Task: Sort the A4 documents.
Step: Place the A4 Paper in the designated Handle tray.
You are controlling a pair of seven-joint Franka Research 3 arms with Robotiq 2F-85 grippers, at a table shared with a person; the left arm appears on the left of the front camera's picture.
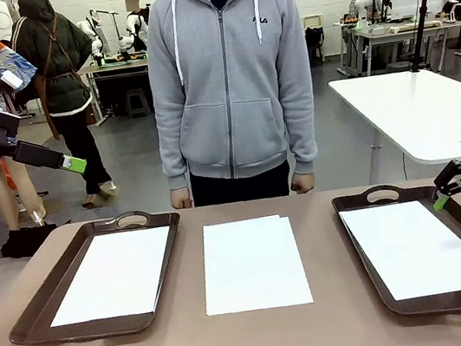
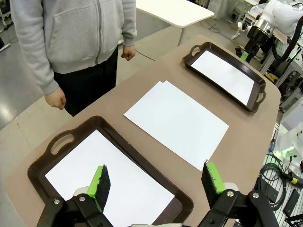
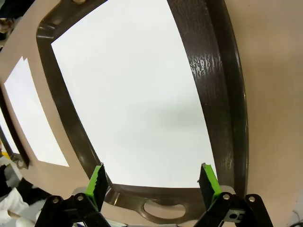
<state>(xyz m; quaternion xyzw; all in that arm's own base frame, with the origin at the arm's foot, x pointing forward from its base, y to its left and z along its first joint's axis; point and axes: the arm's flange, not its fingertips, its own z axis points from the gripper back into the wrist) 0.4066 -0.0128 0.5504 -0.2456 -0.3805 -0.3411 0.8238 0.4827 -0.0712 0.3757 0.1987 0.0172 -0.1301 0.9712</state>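
Three lots of A4 documents lie out. One white sheet [image 1: 115, 275] fills the left dark brown tray [image 1: 45, 290]. Two slightly offset sheets [image 1: 252, 263] lie on the bare table between the trays. Another sheet [image 1: 418, 247] lies in the right tray [image 1: 453, 301]. My left gripper [image 1: 71, 163] hangs high at the left, open and holding nothing; in the left wrist view it [image 2: 156, 182] looks down on the left tray's sheet [image 2: 109, 179]. At the right tray's far right corner my right gripper [image 1: 441, 203] stands open, and in its wrist view it [image 3: 152, 182] hovers over that sheet [image 3: 137, 94].
A person in a grey hoodie [image 1: 228, 77] stands at the table's far edge, both hands [image 2: 57, 100] hanging at their sides. The brown table [image 1: 266, 343] is bare in front of the trays. A white table [image 1: 413, 109] stands behind at the right.
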